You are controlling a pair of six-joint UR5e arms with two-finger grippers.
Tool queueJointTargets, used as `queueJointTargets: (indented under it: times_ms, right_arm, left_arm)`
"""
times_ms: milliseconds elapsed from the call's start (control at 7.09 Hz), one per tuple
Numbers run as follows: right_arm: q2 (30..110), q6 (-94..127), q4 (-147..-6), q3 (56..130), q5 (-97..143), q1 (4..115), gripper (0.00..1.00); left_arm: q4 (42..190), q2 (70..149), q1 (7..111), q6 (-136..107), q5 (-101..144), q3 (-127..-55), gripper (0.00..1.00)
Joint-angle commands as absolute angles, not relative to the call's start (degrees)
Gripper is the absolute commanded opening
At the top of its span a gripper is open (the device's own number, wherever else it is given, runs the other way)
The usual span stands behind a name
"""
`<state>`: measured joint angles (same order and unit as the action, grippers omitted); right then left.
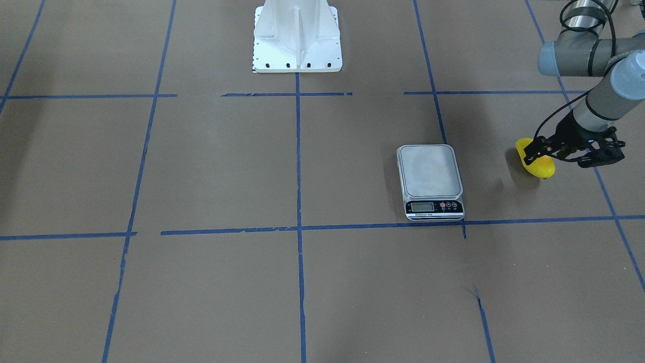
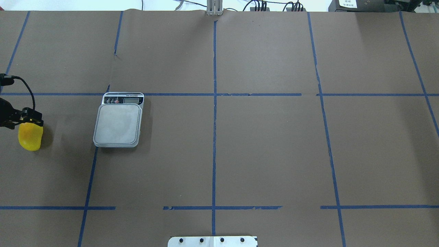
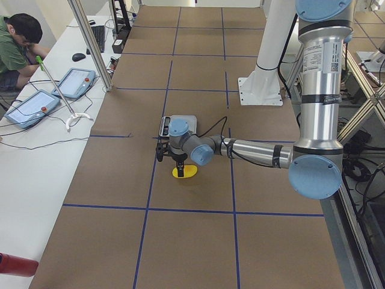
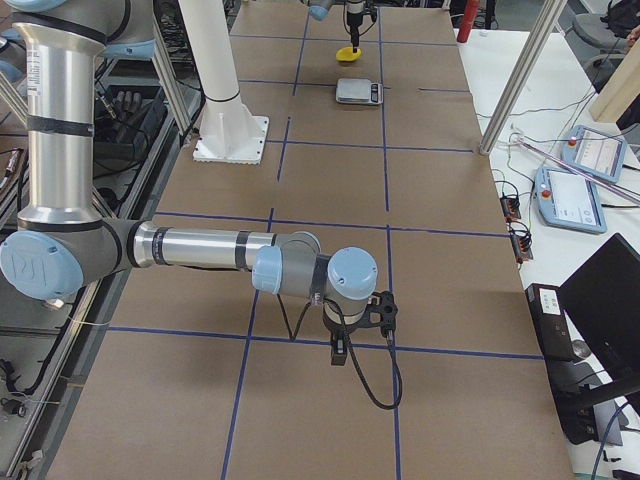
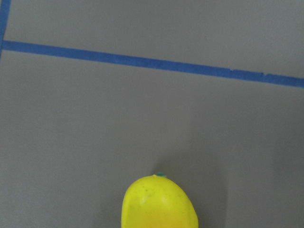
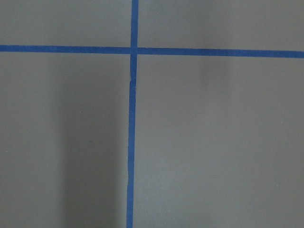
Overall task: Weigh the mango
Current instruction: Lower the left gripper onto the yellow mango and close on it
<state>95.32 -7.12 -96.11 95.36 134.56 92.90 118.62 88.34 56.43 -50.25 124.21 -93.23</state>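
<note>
The mango (image 1: 541, 169), small and bright yellow, lies on the brown table to the robot's left of the silver scale (image 1: 431, 171). It also shows in the overhead view (image 2: 30, 138) and at the bottom edge of the left wrist view (image 5: 159, 204). My left gripper (image 1: 564, 154) hangs just above the mango and looks open, with nothing in it. The scale's platform (image 2: 118, 123) is bare. My right gripper (image 4: 355, 325) shows only in the exterior right view, low over the table far from the scale. It is open.
The white robot pedestal (image 1: 297, 45) stands at the table's robot side. Blue tape lines (image 2: 214, 137) cross the brown surface. A bench with tablets (image 3: 36, 102) and a seated person (image 3: 18, 42) lies beyond the far edge, behind a metal post (image 3: 90, 42).
</note>
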Motion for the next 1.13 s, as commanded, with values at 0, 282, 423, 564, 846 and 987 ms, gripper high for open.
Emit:
queueJointTargets:
  times_ms: [0, 282, 423, 564, 846, 987]
  right_arm:
    - [95.27, -7.12, -96.15, 95.36, 134.56, 92.90, 1.00]
    - [95.27, -7.12, -96.15, 95.36, 134.56, 92.90, 1.00]
    - [95.36, -7.12, -96.07, 95.36, 134.56, 92.90, 1.00]
    - [95.27, -7.12, -96.15, 95.36, 134.56, 92.90, 1.00]
    - [95.27, -7.12, -96.07, 95.36, 134.56, 92.90, 1.00]
    - [95.27, -7.12, -96.15, 95.36, 134.56, 92.90, 1.00]
  left_arm:
    - [118.74, 89.21, 55.29, -49.92, 123.58, -90.71, 1.00]
    - [118.65, 89.47, 55.28, -50.27, 123.57, -90.97, 0.87]
    - [118.65, 89.39, 55.28, -50.36, 123.49, -91.14, 0.59]
    - [118.48, 89.30, 55.37, -50.01, 123.49, -91.93, 0.23]
    - [112.64, 87.02, 56.34, -49.40, 124.10, -102.34, 0.00]
    - [102.15, 87.97, 57.47, -45.30, 124.10, -107.44, 0.00]
